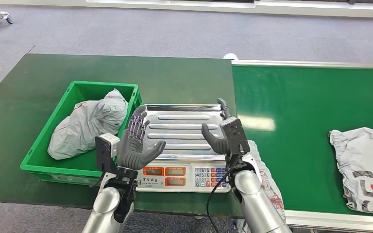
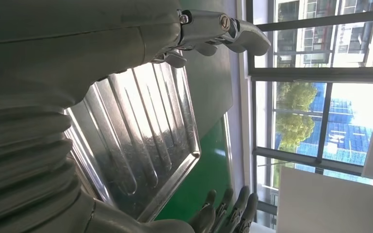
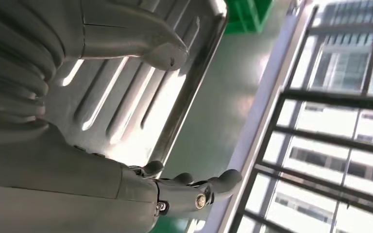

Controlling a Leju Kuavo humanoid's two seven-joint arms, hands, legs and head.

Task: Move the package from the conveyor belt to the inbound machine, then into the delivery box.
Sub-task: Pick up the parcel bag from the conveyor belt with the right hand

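1. Both hands hover over the scale [image 1: 182, 127], which has a shiny metal tray with long grooves and buttons on the front.
2. The left hand [image 1: 137, 145] has its fingers spread apart and holds nothing. The right hand [image 1: 222, 132] is spread apart too, and holds nothing.
3. One soft, crinkly grey package [image 1: 88, 122] already lies in the green plastic box [image 1: 43, 154], just beside the scale on the robot's left.
4. Another package [image 1: 363, 166], white and floppy with a red mark, lies flat on the green belt [image 1: 301, 121], well apart from both hands, off to the robot's right.
5. The right hand is nearer to it, so I think that arm should reach for it.
6. A third bag [image 1: 267, 182] peeks out behind the right arm, at the edge of the counter [image 1: 184, 73].
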